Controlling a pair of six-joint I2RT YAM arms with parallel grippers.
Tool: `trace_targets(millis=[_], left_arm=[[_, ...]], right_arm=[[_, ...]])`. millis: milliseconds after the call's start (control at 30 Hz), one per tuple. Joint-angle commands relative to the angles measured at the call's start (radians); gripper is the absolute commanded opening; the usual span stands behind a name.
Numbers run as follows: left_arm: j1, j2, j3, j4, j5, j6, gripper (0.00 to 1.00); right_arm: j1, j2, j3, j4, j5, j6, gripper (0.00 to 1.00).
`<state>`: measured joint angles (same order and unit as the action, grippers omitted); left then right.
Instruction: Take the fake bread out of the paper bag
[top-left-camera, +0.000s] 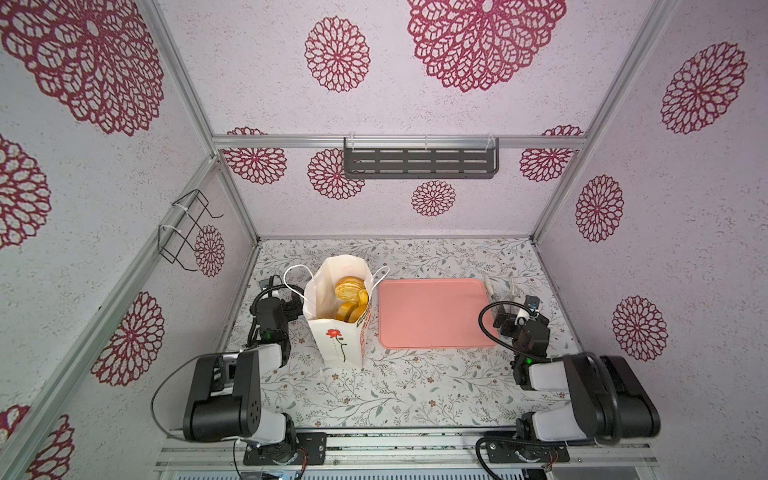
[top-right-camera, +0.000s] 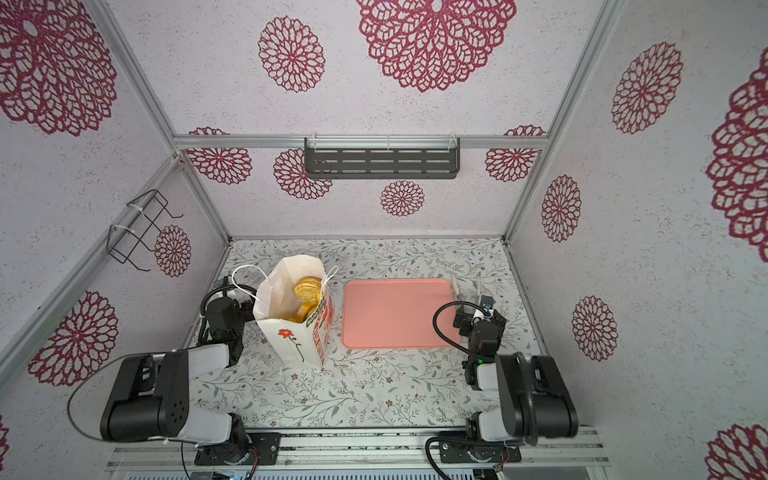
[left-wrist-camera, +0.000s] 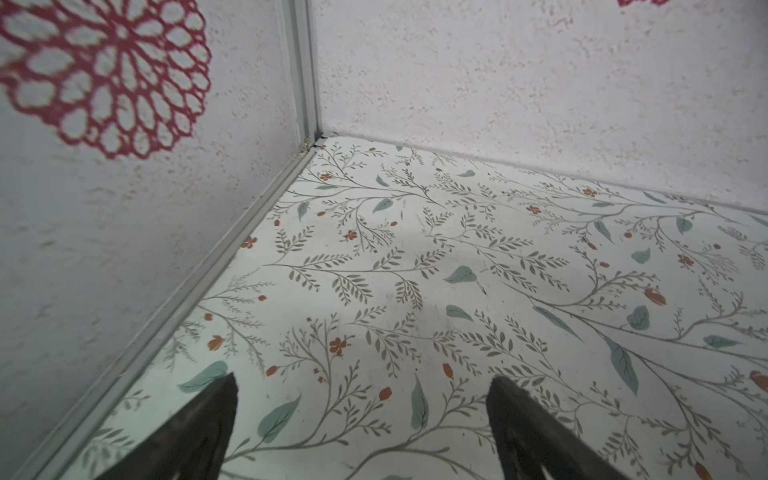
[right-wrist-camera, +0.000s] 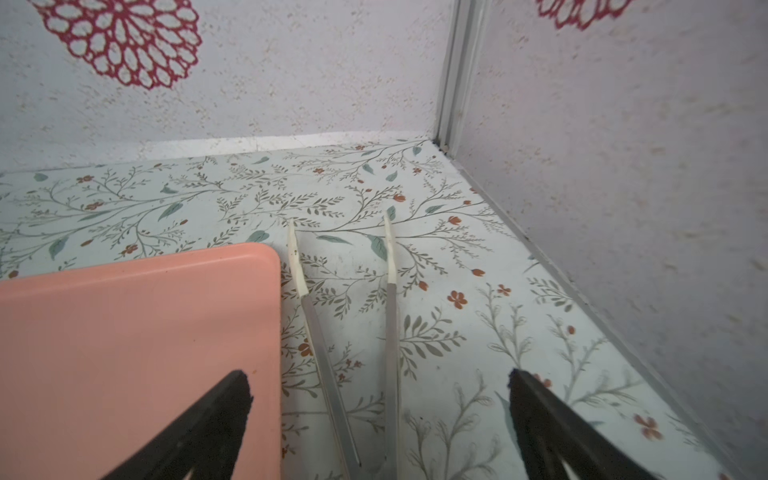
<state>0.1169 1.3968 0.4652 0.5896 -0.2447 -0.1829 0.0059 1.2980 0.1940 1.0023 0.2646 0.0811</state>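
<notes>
Left pincer (left-wrist-camera: 362, 380) and right pincer (right-wrist-camera: 378, 374) hover low, spread wide, empty.

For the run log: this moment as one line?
glossy golden toy bread: inside upright white paper bag | pink rectangular tray: empty | left hand: open | right hand: open

Bright, even, diffuse light — shadows faint & soft. Top views bow at edges; wrist views slightly soft, esp. near foreground.

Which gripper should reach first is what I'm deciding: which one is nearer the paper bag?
Left. The left gripper sits right beside the paper bag, on its left. The right gripper is beyond the pink tray, which lies between it and the bag.
</notes>
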Motion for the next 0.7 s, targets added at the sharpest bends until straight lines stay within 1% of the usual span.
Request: trace_targets(millis=[0,33,67,100,133,167,233,333,400,467,600,667], left_arm=[[-0.01,-0.197,0.068,-0.27,-0.14,-0.134,0.98],[-0.02,-0.271,0.068,-0.365,-0.196,-0.196,0.97],[-0.025,-0.331,0.063,-0.446,-0.237,-0.25,0.97],[-0.028,-0.413,0.061,-0.548,-0.268,-0.309,0.97],[-0.037,-0.483,0.063,-0.646,-0.312,-0.358,0.97],[-0.042,-0.546,0.067,-0.726,-0.342,-0.393,0.97],[-0.046,-0.664,0.093,-0.885,-0.341,-0.447,0.97],[-0.047,-0.806,0.138,-1.047,-0.248,-0.471,0.97],[-0.046,-0.892,0.184,-1.161,-0.168,-0.472,0.97],[-0.047,-0.949,0.226,-1.242,-0.082,-0.456,0.97],[-0.046,-1.001,0.296,-1.373,0.043,-0.452,0.97],[-0.047,-1.013,0.305,-1.4,0.094,-0.454,0.97]], right_arm=[[-0.027,-0.259,0.125,-0.432,0.091,0.158,0.99],[-0.052,-0.297,0.176,-0.564,0.032,0.196,0.99],[-0.078,-0.309,0.212,-0.644,-0.037,0.225,0.99],[-0.102,-0.303,0.252,-0.722,-0.131,0.251,0.99],[-0.116,-0.284,0.298,-0.807,-0.182,0.276,0.99],[-0.122,-0.263,0.339,-0.875,-0.206,0.296,0.99],[-0.134,-0.206,0.418,-0.993,-0.259,0.317,0.99],[-0.146,-0.127,0.505,-1.113,-0.314,0.283,0.99],[-0.155,-0.064,0.562,-1.201,-0.299,0.241,0.99],[-0.165,-0.009,0.611,-1.259,-0.326,0.193,0.98],[-0.166,0.095,0.645,-1.271,-0.317,0.181,0.97],[-0.167,0.143,0.655,-1.263,-0.289,0.18,0.95]])
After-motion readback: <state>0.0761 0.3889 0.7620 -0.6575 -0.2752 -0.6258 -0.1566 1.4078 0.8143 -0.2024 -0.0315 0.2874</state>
